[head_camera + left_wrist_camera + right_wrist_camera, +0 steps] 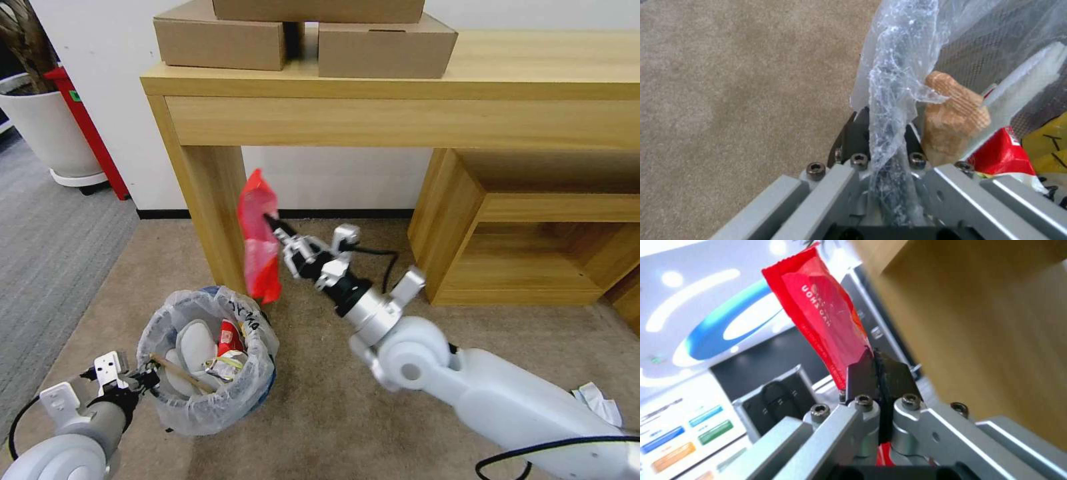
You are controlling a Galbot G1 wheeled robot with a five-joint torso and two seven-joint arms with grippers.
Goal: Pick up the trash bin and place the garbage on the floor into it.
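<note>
Item 1: small round blue trash bin (263, 390) lined with a crinkly translucent whitish plastic bag (243, 383) with black lettering near the rim; stands on the tan-beige short-pile carpet floor (320, 413), just before the leg of the light wooden surface (373, 87). Contents: wooden stick (180, 373) leaning across the opening, smooth rounded white pieces (197, 343), red wrapper (229, 337), yellow-white packet (227, 365).

Item 2: left tool (148, 380) at the bin's near-left rim, low over the carpet; fingers pressed together on the bag-covered rim, the plastic film (893, 110) running up between them in the left wrist view. The stick's cut end (953, 116) lies just inside the rim there.

Item 3: right tool (272, 223) raised above and behind the bin, close to the surface's leg; fingers (860, 373) clamped on the side edge of a long flat red foil wrapper (259, 240) with white lettering. The wrapper stands upright from the grip and hangs down past it, its lower end just over the bin's far rim.

Item 4: crumpled white paper scrap (599, 402) on the carpet beside the right arm, well apart from the bin.

Item 5: brown cardboard boxes (387, 47) stacked on the surface
</note>
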